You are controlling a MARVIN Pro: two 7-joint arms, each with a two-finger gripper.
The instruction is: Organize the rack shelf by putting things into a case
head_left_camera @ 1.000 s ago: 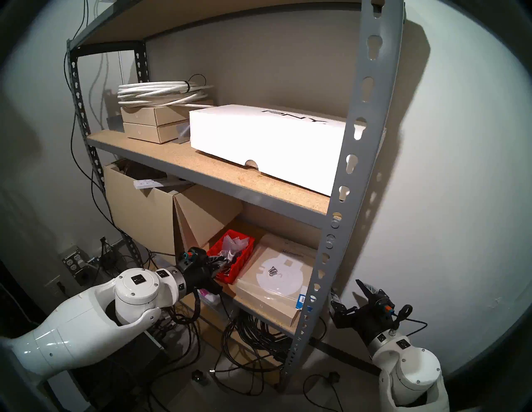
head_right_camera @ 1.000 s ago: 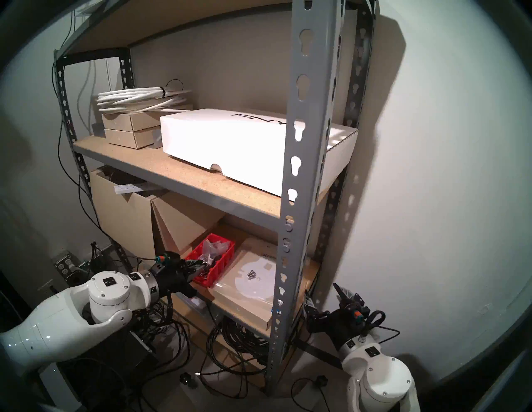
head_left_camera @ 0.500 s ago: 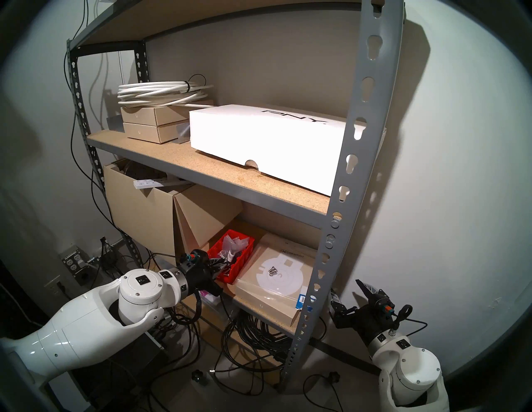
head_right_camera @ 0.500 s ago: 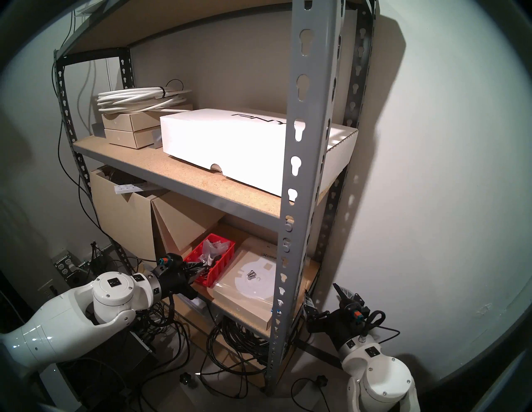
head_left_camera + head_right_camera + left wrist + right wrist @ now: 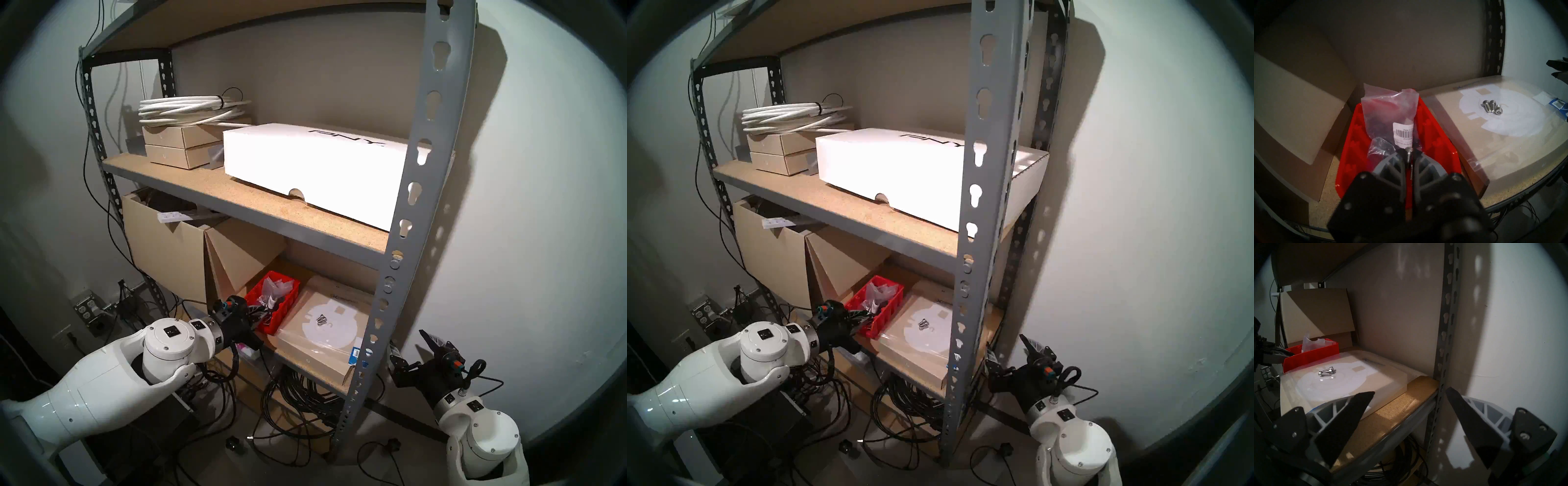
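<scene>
- Here, on the left, my left gripper (image 5: 1409,157) hangs over the near end of the red bin (image 5: 1436,135), jaws pinched on one silver screw (image 5: 1408,155); I judge it is held there to drop among the clear bags (image 5: 1388,108).
- Centre: three more screws (image 5: 1491,107) lie bunched on the flat plastic-wrapped box (image 5: 1466,135) just beside the bin, apparently awaiting pickup.
- Right: my right gripper (image 5: 1410,395) idles outside the rack's grey upright (image 5: 403,203), jaws spread wide, holding nothing.
- Setting: a tan particleboard shelf board (image 5: 1327,190), cardboard boxes (image 5: 176,251) behind, tangled cables (image 5: 298,390) below, bare white wall (image 5: 543,203).
</scene>
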